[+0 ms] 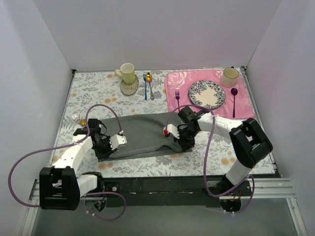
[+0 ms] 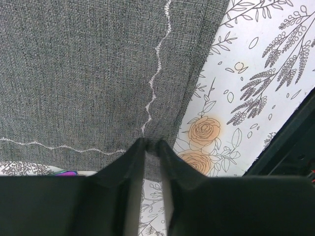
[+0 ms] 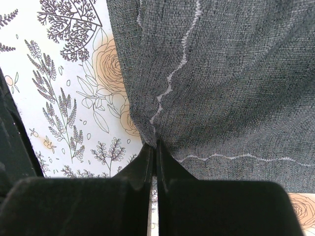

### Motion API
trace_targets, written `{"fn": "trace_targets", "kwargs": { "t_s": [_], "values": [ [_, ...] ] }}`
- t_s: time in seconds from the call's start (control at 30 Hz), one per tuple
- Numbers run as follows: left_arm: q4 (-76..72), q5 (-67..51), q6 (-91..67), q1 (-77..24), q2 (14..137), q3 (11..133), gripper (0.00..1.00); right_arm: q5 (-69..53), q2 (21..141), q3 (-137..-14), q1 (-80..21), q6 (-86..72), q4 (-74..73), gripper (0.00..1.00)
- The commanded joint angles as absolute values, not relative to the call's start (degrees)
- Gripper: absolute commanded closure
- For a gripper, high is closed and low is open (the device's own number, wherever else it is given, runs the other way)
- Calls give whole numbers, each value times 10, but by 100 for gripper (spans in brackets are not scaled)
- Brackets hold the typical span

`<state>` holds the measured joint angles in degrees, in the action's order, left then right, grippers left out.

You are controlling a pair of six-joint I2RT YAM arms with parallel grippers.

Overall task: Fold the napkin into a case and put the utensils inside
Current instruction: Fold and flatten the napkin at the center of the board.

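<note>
From above, the table (image 1: 147, 169) wears a floral cloth and is boxed by 3 white walls; the dark grey napkin (image 1: 142, 129) lies flat across the near middle; the left gripper (image 1: 102, 149) sits at its near left corner and the right gripper (image 1: 185, 144) at its near right corner; most utensils lie on the far side, a few by the left wall, partly hidden behind the left arm; a pink placemat (image 1: 174, 96) fills the far right; bare cloth runs between the napkin and the far items, and in a narrow strip along the near edge.

Left wrist: the left gripper (image 2: 150, 143) is clenched on the napkin (image 2: 88, 73) where 2 stitched hems meet; the table (image 2: 246, 88) shows bare to the right.

Right wrist: the right gripper (image 3: 155, 145) is pinched tight on the napkin (image 3: 236, 73) corner; the table (image 3: 59, 98) lies open to the left.
</note>
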<state>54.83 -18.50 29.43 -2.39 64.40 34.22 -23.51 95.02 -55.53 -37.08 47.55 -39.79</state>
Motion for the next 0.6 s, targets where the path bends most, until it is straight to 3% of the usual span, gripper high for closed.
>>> {"fn": "trace_targets", "kwargs": {
  "t_s": [0.0,0.13,0.57],
  "values": [
    [552,-183,295,-26,638,363,88,-222,961,-568,-366,483,-408,99],
    [567,-175,303,-26,630,374,100,-226,956,-574,-367,482,-420,99],
    [610,-150,324,-26,616,388,100,-216,910,-565,-367,497,-450,99]
  ]
}}
